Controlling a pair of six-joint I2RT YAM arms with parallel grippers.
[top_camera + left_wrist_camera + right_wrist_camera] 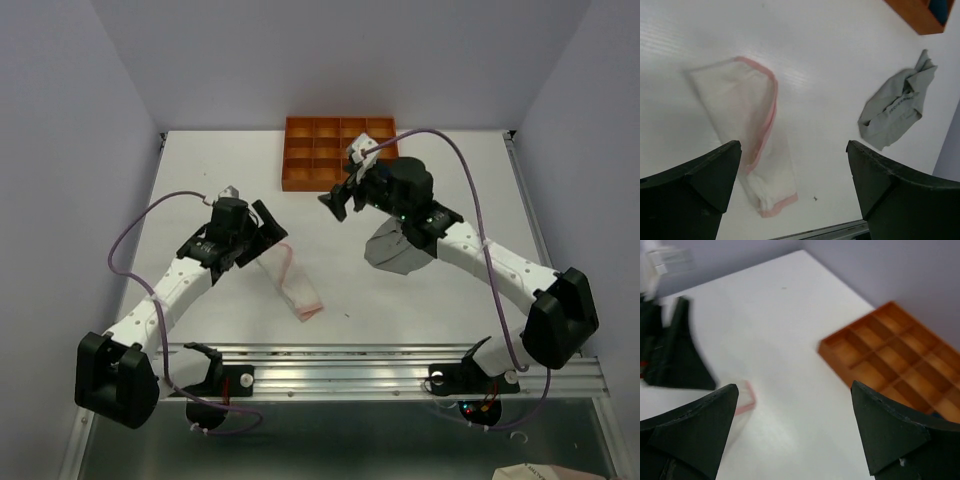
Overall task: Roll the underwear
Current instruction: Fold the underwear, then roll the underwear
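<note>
The pale pink-white underwear (297, 287) lies on the white tabletop (220, 170), a little left of the middle. It is a long, narrow strip with pink trim along its edge, and its near end points toward the arm bases. The left claw (262, 240) hangs over the far end of this strip. It is released: in the left wrist view its two fingers (715, 170) stand wide apart with nothing between them, and the cloth is seen below them on the tabletop. The grey underwear (392, 250) lies crumpled to the right of the middle, well apart from the pink one and partly hidden under the right arm. The right claw (350, 182) is also released and holds nothing; it is above the tabletop, just near of the orange tray (300, 170). This tray, divided into compartments, stands at the far side. At the corner of the left wrist view something dark blue (942, 7) shows inside the tray, but I cannot tell what it is.
</note>
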